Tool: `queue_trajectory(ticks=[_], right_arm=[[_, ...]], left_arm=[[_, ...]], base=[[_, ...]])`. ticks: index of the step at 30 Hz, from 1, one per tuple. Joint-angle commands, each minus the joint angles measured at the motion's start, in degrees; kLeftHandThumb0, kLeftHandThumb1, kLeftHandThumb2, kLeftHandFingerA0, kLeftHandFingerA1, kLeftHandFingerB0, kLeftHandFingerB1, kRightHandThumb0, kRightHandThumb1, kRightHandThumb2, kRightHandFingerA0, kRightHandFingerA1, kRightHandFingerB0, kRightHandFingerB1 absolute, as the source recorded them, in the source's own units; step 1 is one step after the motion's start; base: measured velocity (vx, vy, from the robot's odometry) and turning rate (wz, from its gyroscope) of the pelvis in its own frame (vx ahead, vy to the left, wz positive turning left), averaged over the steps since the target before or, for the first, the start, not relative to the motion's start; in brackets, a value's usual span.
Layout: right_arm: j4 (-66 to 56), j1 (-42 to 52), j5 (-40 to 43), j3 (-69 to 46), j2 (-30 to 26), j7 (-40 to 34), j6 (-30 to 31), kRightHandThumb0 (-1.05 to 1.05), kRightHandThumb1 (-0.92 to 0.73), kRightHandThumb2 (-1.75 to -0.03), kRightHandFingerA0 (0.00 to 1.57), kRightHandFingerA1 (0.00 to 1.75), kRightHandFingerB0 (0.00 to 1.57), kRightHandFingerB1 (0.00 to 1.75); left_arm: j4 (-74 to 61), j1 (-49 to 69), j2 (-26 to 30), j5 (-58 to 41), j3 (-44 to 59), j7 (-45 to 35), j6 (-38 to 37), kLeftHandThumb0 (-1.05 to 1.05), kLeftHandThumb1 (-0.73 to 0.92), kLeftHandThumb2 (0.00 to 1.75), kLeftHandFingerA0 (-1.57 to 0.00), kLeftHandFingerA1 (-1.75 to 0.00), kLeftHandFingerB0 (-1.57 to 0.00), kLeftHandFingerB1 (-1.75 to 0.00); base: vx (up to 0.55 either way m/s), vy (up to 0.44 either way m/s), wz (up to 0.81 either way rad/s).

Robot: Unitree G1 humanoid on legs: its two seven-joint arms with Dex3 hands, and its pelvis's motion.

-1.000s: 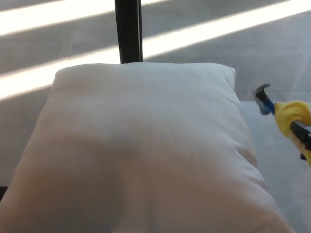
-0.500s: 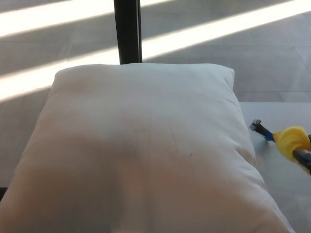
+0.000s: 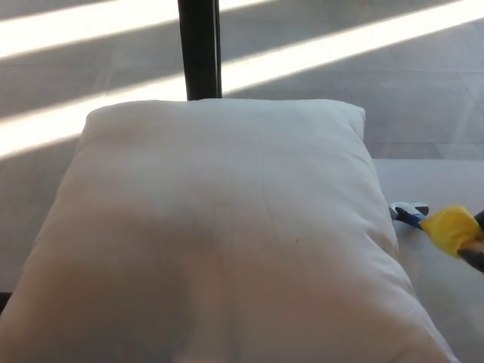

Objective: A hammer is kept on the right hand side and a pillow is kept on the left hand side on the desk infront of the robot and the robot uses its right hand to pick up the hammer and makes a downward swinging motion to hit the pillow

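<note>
A big white pillow [image 3: 219, 234] fills most of the head view and lies on the white desk [image 3: 446, 310]. Just off the pillow's right edge is the hammer [image 3: 446, 227]. Its metal head [image 3: 409, 209] sits low, close to the desk top and next to the pillow without touching it. A short blue neck joins the head to a yellow grip, and the dark parts around the handle at the right edge are my right hand's fingers. My left hand is out of frame, and my right hand holds the handle.
Beyond the desk is a grey floor crossed by bright bands of sunlight [image 3: 91, 34]. A dark upright post [image 3: 200, 45] stands behind the pillow's far edge. A strip of bare desk shows to the right of the pillow.
The hammer has come down from above the desk beside the pillow's upper right corner to desk level. Its head now lies flatter. The pillow has not moved.
</note>
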Motion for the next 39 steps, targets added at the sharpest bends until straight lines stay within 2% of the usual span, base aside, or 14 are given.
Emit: queue_trajectory(ticks=[1, 6, 7, 10, 11, 12, 14, 15, 16, 25, 27, 28, 32, 39], right_arm=[[6.6, 6.0, -9.6, 8.8, -4.6, 5.3, -22.3, -0.27, -0.69, -0.62, 0.72, 1.28, 0.58, 0.52], [5.9, 5.9, -9.3, 11.8, -6.1, 11.9, -20.7, -0.41, -0.69, -0.6, 0.6, 0.69, 0.27, 0.32], [5.9, 5.6, -10.1, 13.1, -6.6, 13.1, -20.0, -0.53, -0.69, -0.61, 0.13, 0.5, 0.17, 0.27], [5.0, 4.4, -12.3, 16.8, -7.7, 15.7, -14.8, -0.6, -0.62, -0.66, 0.0, 0.18, 0.09, 0.25], [4.9, 4.2, -13.2, 17.7, -8.0, 16.0, -14.2, -0.83, -0.53, -0.85, 0.0, 0.12, 0.1, 0.17], [4.6, 3.9, -14.3, 19.1, -8.5, 16.5, -13.4, -0.87, -0.55, -0.86, 0.0, 0.11, 0.05, 0.1], [4.1, 3.3, -15.1, 20.6, -9.2, 18.1, -11.6, -0.94, -0.57, -0.88, 0.0, 0.16, 0.05, 0.0], [3.8, 3.2, -15.8, 21.5, -9.8, 18.5, -11.7, -0.92, -0.54, -0.89, 0.0, 0.25, 0.0, 0.0], [3.8, 3.1, -16.1, 21.8, -10.2, 18.5, -12.2, -0.88, -0.48, -0.73, 0.0, 0.0, 0.0, 0.0], [0.3, 1.4, -16.0, 19.5, -13.3, 22.2, -9.0, -0.99, -0.6, -0.77, 0.0, 0.0, 0.0, 0.0], [-1.4, 0.5, -14.8, 17.3, -15.0, 24.2, -7.8, -1.05, -0.72, -0.63, 0.0, 0.0, 0.0, 0.0], [-3.6, 1.1, -12.3, 14.0, -16.5, 25.5, -7.2, -1.05, -0.55, -0.85, 0.0, 0.0, 0.0, 0.0], [-7.0, 3.1, -10.7, 7.5, -18.7, 25.0, -7.2, -1.05, -0.55, -0.87, 0.0, 0.0, 0.0, 0.0], [-11.7, 11.4, -0.9, -18.9, -21.8, 21.6, -6.2, -0.89, -0.59, -0.74, 0.0, 0.0, 0.0, 0.08]], left_arm=[[-0.1, 0.2, 0.7, -0.1, 0.3, -0.4, -0.9, -0.67, 0.75, 0.63, -0.57, -0.6, -0.5, -0.46], [0.0, 0.3, 0.5, 0.0, 0.2, -0.7, -1.3, -0.65, 0.76, 0.62, -0.57, -0.6, -0.49, -0.46], [0.0, 0.3, 0.4, -0.3, 0.5, -0.6, -1.1, -0.64, 0.76, 0.62, -0.58, -0.6, -0.49, -0.46], [-0.1, 0.5, 0.4, -0.1, 0.3, -0.8, -1.8, -0.68, 0.6, 1.01, -0.54, -0.68, -0.42, -0.57], [-0.1, 0.6, 0.4, 0.2, 0.1, -0.7, -2.1, -0.67, 0.76, 0.62, -0.56, -0.58, -0.48, -0.45], [0.0, 0.5, 0.3, 0.1, 0.2, -0.5, -2.0, -0.67, 0.59, 1.0, -0.54, -0.67, -0.43, -0.58], [0.0, 0.3, 0.2, -0.6, 0.9, -0.3, -1.6, -0.65, 0.74, 0.63, -0.57, -0.6, -0.49, -0.47], [0.1, 0.5, 0.3, -0.6, 0.9, -0.6, -1.8, -0.63, 0.58, 0.99, -0.53, -0.67, -0.43, -0.59], [0.0, 0.7, 0.4, 0.1, 0.3, -0.5, -2.0, -0.66, 0.77, 0.63, -0.56, -0.59, -0.48, -0.45], [0.4, 0.5, 0.4, 0.2, 0.3, 0.2, -1.9, -0.65, 0.75, 0.62, -0.59, -0.59, -0.51, -0.46], [0.1, 0.6, 0.3, 0.1, 0.3, 0.1, -2.0, -0.63, 0.59, 1.0, -0.53, -0.67, -0.44, -0.59], [-0.1, 0.8, 0.4, 0.1, 0.3, -0.3, -2.2, -0.65, 0.76, 0.62, -0.57, -0.61, -0.49, -0.48], [-0.3, 0.9, 0.5, -0.1, 0.4, -0.2, -2.1, -0.65, 0.59, 1.0, -0.53, -0.67, -0.43, -0.59], [0.0, 0.8, 0.8, -0.2, 0.6, -0.2, -1.7, -0.64, 0.75, 0.62, -0.57, -0.6, -0.5, -0.48]], base=[[0.0, 0.0, 0.0], [0.0, 0.0, 0.0], [0.0, 0.0, 0.0], [0.0, 0.0, 0.0], [0.0, 0.0, 0.0], [0.0, 0.0, 0.0], [0.0, 0.0, 0.0], [0.0, 0.0, 0.0], [0.0, 0.0, 0.0], [0.0, 0.0, 0.0], [0.0, 0.0, 0.0], [0.0, 0.0, 0.0], [0.0, 0.0, 0.0], [0.0, 0.0, 0.0]])
